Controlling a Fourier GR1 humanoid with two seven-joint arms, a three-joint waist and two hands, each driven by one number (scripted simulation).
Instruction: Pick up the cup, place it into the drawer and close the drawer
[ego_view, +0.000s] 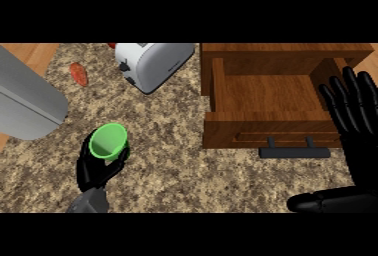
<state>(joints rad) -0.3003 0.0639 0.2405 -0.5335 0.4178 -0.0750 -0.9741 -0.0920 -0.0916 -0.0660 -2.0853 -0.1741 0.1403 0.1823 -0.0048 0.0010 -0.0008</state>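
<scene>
Left of the open drawer (266, 95), the left hand (98, 170) is clasping the green cup (108, 141), not yet placing it; the right hand (356, 125) is resting open beside the drawer.

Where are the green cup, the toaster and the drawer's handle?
green cup (108, 140): head view, on its inner wall.
toaster (159, 62): head view, on its pale body.
drawer's handle (294, 153): head view, on the dark bar's middle.
</scene>
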